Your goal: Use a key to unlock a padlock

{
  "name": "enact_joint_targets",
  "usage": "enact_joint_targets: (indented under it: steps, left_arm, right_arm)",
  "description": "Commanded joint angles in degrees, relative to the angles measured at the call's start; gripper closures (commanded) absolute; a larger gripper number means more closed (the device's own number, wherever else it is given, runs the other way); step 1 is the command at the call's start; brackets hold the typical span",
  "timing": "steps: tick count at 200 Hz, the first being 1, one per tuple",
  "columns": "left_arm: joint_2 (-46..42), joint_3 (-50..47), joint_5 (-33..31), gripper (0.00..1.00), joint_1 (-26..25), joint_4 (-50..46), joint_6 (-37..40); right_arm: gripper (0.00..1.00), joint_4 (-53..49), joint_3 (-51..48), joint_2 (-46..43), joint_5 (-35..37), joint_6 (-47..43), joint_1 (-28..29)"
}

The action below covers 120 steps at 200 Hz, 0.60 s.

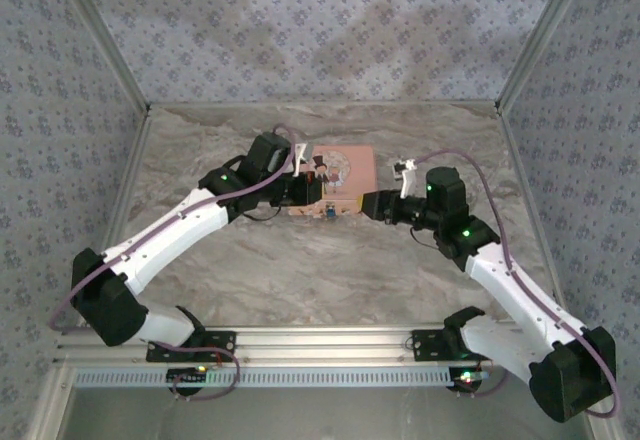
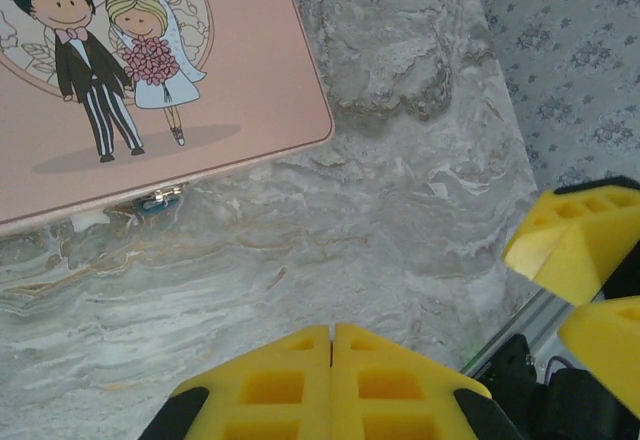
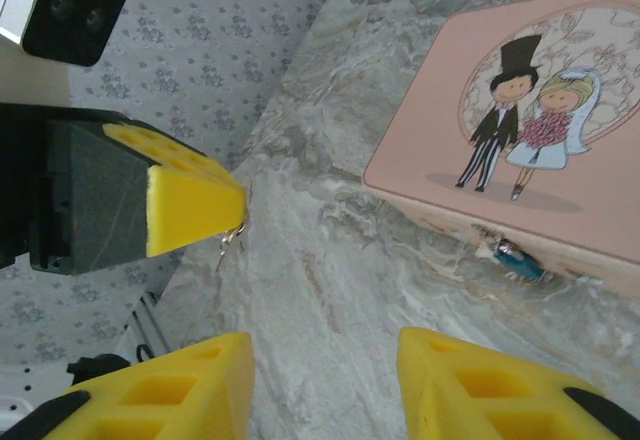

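**Top external.** The left gripper [image 1: 303,188] sits at the left end of the pink tin [image 1: 345,168], mid-frame. The right gripper [image 1: 372,205] is just off the tin's lower right corner. The padlock [image 1: 328,211] is a small blue speck on the tin's lower edge, between the 2 grippers. The tin lies flat on the marble-patterned table [image 1: 300,280]. The finger gaps are too small to read here.

**Left wrist.**
- The left gripper [image 2: 331,385] is at bottom centre, its 2 yellow fingers pressed flat together with only a seam between them.
- The pink tin [image 2: 200,60] is at upper left, with a cartoon couple on the lid.
- The padlock [image 2: 157,200] peeks out at the tin's lower edge, left of centre, mostly hidden.
- The right gripper [image 2: 550,295] is at the right edge, its 2 yellow fingers apart.

**Right wrist.**
- The right gripper [image 3: 325,390] is at the bottom. Its fingers [image 3: 160,390] stand a moderate gap apart with bare table [image 3: 330,290] between them and nothing held.
- The left gripper [image 3: 200,200] is at mid-left, tips pinched.
- The key [image 3: 228,245], a thin pale metal piece, dangles from that pinched tip.
- The pink tin [image 3: 560,90] is at upper right.
- The padlock [image 3: 515,262], with a teal body, is on the tin's front side, right of centre and well apart from the key.
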Motion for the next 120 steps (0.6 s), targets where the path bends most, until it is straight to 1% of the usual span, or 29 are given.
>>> enact_joint_targets:
  steps: [1, 13, 23, 34, 46, 55, 71, 88, 104, 120]
  left_arm:
    - [-1.7, 2.2, -3.8, 1.00, -0.2, -1.3, -2.5]
    - [-1.9, 2.8, -7.6, 1.00, -0.6, -3.2, -3.1]
    - [-2.1, 2.9, -9.5, 1.00, -1.0, -3.7, -3.8]
    - [-2.2, 2.7, -10.9, 1.00, -1.2, -3.5, -4.9]
    - [-2.1, 2.7, -12.0, 1.00, -1.5, -3.4, -5.9]
    - [-1.8, 2.6, -12.9, 1.00, -1.8, -3.5, -6.4]
    - [-1.4, 2.7, -13.8, 1.00, -2.4, -3.4, -7.0]
    - [-1.1, 3.1, -15.0, 1.00, -3.0, -3.7, -7.4]
    - [-0.9, 3.3, -15.9, 1.00, -3.5, -3.9, -7.8]
    - [-0.9, 3.1, -16.0, 1.00, -3.7, -3.6, -8.2]
  right_arm:
    - [0.58, 2.8, -0.5, -0.1, 1.9, 0.7, 2.7]
    - [0.62, 3.6, -0.3, 1.1, 3.6, 1.7, 4.3]
    - [0.69, 5.4, -0.5, 2.1, 5.1, 2.9, 5.9]
    - [0.70, 7.7, -0.9, 3.0, 8.1, 4.2, 8.3]
    - [0.68, 9.9, -1.2, 3.8, 12.5, 4.5, 11.1]
    - [0.64, 11.4, -1.4, 4.5, 16.1, 6.0, 13.2]
    - [0.62, 14.8, -2.0, 6.2, 19.9, 6.9, 16.0]
    - [0.62, 17.9, -2.2, 8.0, 21.2, 8.4, 17.2]
    - [0.54, 19.3, -1.6, 10.1, 22.4, 9.4, 18.6]
    - [0.54, 19.6, -0.6, 12.4, 24.2, 9.3, 20.4]
